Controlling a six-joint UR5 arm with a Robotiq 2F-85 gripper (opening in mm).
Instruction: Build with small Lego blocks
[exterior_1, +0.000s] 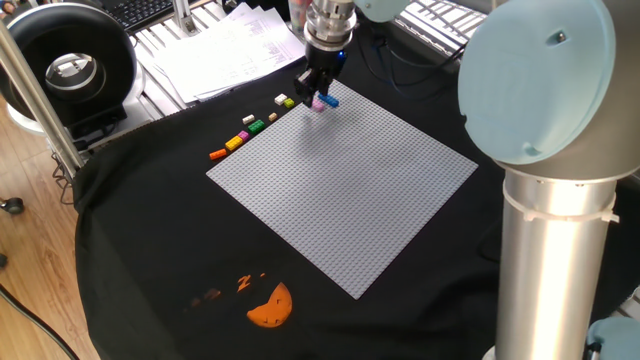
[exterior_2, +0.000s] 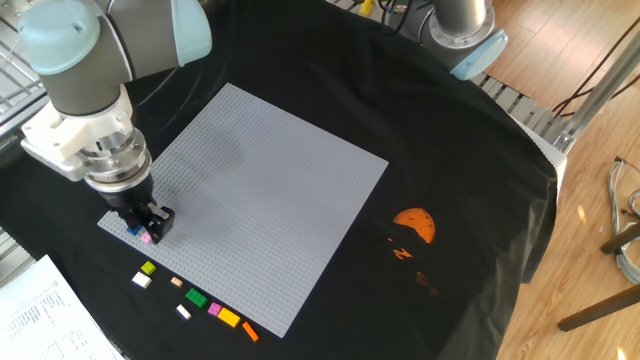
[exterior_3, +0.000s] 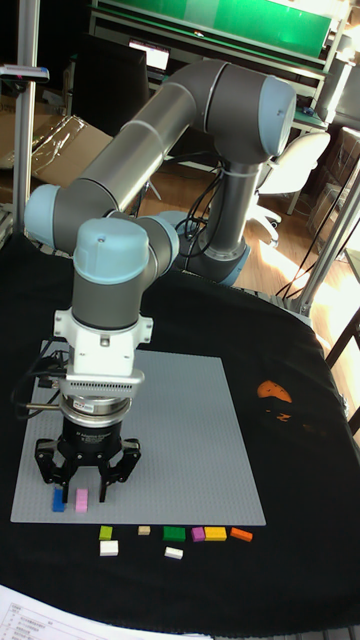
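Right now the black two-finger gripper (exterior_3: 87, 480) is seen over the near corner of the large grey studded square baseplate (exterior_1: 345, 190), w/ its fingers spread wide in the tall fixed view; nothing is held between them. A small pink Lego brick (exterior_3: 82, 496) sits on the plate just below the gap betw. the fingertips, apart from them. Whether the fingertips touch the plate cannot be told. A small blue Lego brick (exterior_3: 59, 501) lies on the plate just beside the pink one, towards the corner.

Off the plate, on the black cloth (exterior_2: 320, 60) near its edge, the other small bricks are laid in a loose row: a yellow-green brick (exterior_3: 106, 533) w/ a white brick (exterior_3: 109, 548) beside it, a tan brick (exterior_3: 144, 530), a green brick (exterior_3: 175, 534), another white brick (exterior_3: 174, 552), a magenta brick (exterior_3: 198, 534), a yellow brick (exterior_3: 215, 534) and an orange brick (exterior_3: 241, 535).

Well apart, across the plate, an orange half-round print (exterior_2: 414, 224) is seen on the cloth.
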